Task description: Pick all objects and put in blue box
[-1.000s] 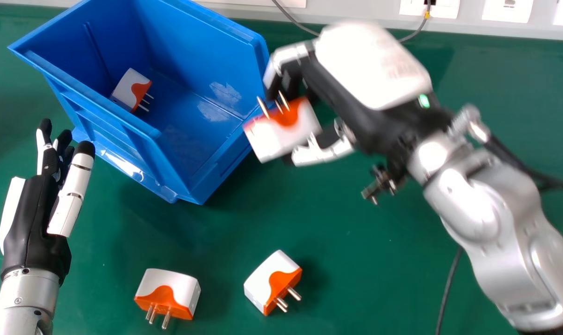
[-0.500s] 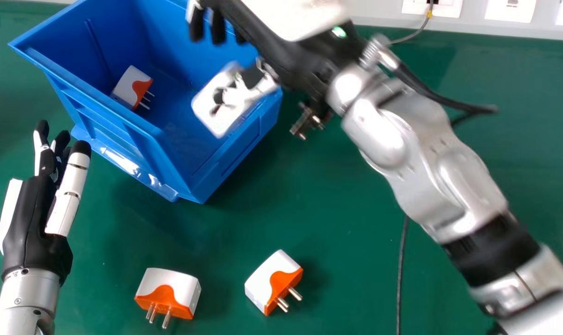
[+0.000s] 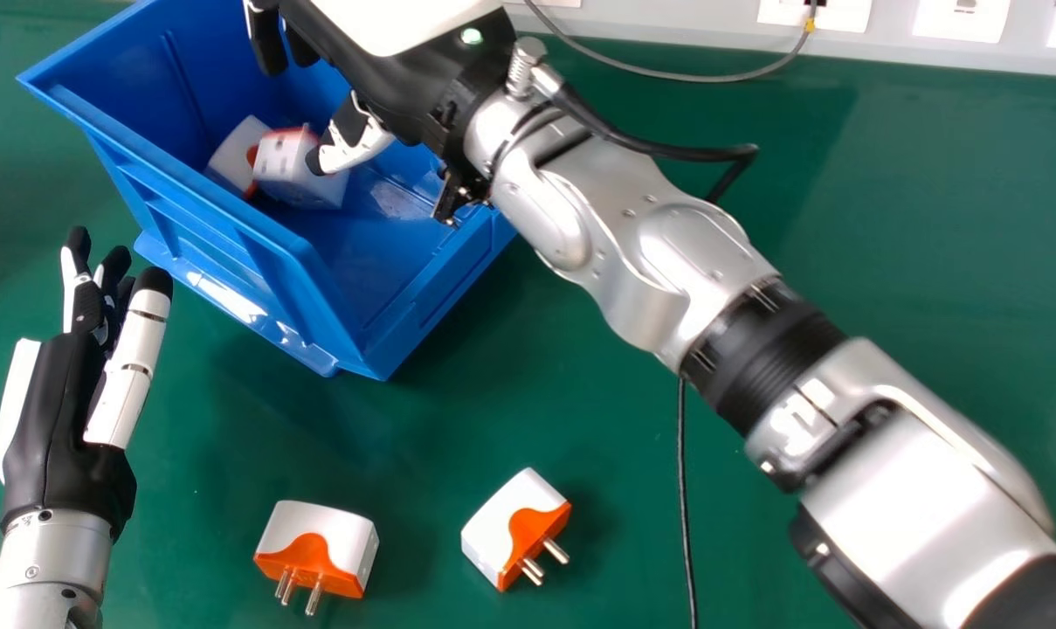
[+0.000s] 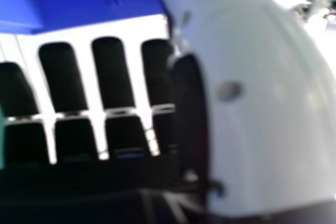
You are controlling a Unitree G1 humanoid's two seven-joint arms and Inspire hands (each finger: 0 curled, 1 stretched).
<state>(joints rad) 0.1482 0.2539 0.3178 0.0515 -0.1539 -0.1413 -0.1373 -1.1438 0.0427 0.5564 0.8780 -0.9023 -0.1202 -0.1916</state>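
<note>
So the right hand (image 3: 396, 87) has gone from carrying a plug adapter just outside the blue box (image 3: 274, 240) to being over the inside of it, and that adapter (image 3: 296, 179) is now down in there too. The fingers look straight in the right hand view, with nothing between them, so I'd call it let go. The thumb tip overlaps the adapter in the head view, though, and I can't tell if they're actually touching.

It's right beside the first adapter (image 3: 231, 153), next to the box's left wall and well away from the box corner nearest the robot. Bit blurry, so it may not have settled.

For the task, I'd say that's about half done: two in, two to go. One adapter (image 3: 318, 528) and another adapter (image 3: 510, 524) are on the green table (image 3: 580, 393), on the robot's side of the box, well away from the table's far edge. Both have their pins pointing roughly toward the robot.

Next move, imo: lift the hand clear of the box rim, swing back and go for one of those. Main risk is the thumb nudging the fresh drop or the wrist clipping the rim. Left hand (image 3: 60, 428) is just hanging out relaxed left of the box.
</note>
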